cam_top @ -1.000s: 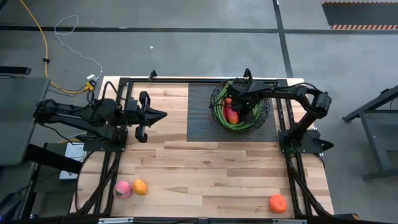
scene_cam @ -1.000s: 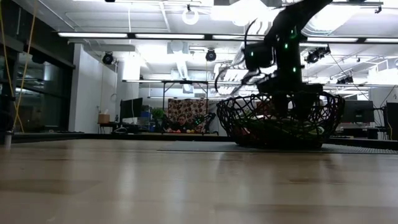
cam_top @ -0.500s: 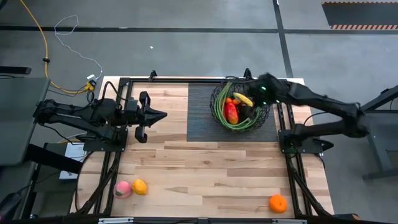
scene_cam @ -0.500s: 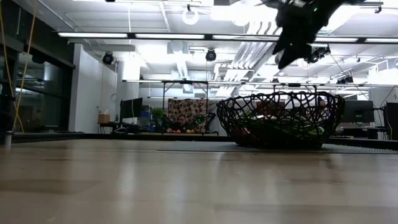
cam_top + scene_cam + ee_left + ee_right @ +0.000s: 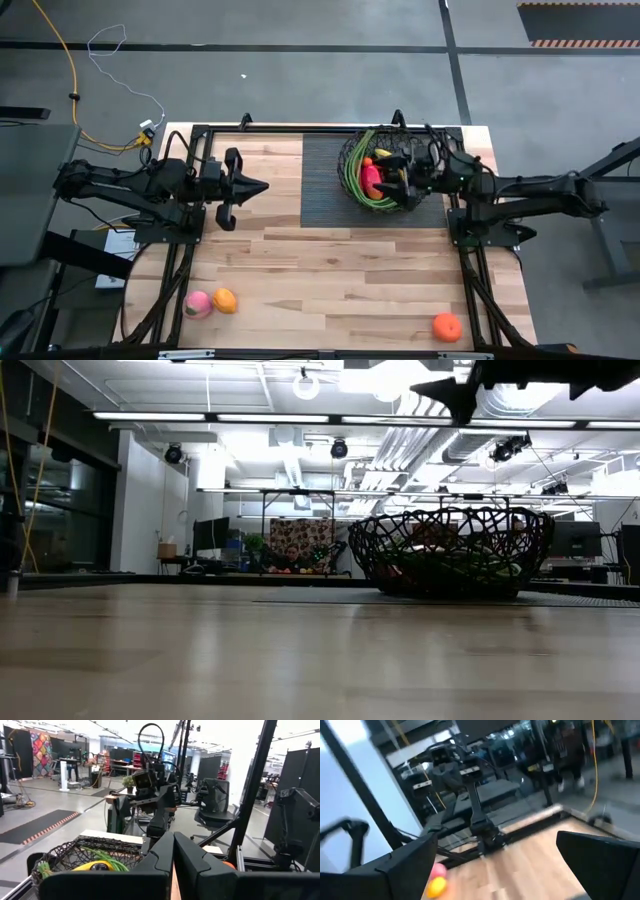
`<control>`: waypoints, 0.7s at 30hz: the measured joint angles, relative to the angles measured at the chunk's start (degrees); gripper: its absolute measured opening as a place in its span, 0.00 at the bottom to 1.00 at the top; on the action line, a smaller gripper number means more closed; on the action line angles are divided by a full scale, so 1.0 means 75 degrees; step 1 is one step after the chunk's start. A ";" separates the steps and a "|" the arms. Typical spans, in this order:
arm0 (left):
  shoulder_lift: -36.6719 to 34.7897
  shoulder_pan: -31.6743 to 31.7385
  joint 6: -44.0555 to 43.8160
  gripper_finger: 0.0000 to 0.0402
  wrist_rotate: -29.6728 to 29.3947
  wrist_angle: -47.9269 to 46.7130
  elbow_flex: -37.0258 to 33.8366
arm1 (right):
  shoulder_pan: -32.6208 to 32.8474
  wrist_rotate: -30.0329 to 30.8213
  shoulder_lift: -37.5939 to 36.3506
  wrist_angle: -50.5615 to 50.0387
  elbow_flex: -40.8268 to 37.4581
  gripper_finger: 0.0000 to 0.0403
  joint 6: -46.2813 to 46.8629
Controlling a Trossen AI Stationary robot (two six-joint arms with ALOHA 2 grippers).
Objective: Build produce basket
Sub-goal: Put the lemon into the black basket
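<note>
No readable txt, labels, brand marks, nos. or signs showed in any view. Nothing legible on the basket [image 5: 388,168], the table [image 5: 330,270] or either arm, and the room bkgd in the low and wrist views carried no lettering that could be made out.

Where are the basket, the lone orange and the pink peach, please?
basket [image 5: 350,170]: high view, left part of its wire rim.
orange [image 5: 447,327]: high view, middle of the fruit.
pink peach [image 5: 197,304]: high view, middle of the fruit.
</note>
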 joint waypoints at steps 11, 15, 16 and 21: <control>0.0000 -0.0001 -0.0026 0.00 0.0240 -0.0006 0.0000 | 0.0271 0.0449 -0.0005 -0.1144 0.0759 0.95 -0.1913; 0.0000 -0.0001 0.0000 0.00 0.0243 -0.0009 0.0000 | 0.0271 0.0073 -0.0005 -0.1208 0.0798 0.87 -0.1989; 0.0000 0.0000 0.0000 0.00 0.0243 -0.0011 0.0000 | 0.0271 0.0001 -0.0005 -0.1265 0.0798 0.83 -0.1987; 0.0000 -0.0001 0.0000 0.00 0.0243 -0.0038 0.0000 | 0.0271 -0.0430 -0.0005 -0.1450 0.0798 0.63 -0.1990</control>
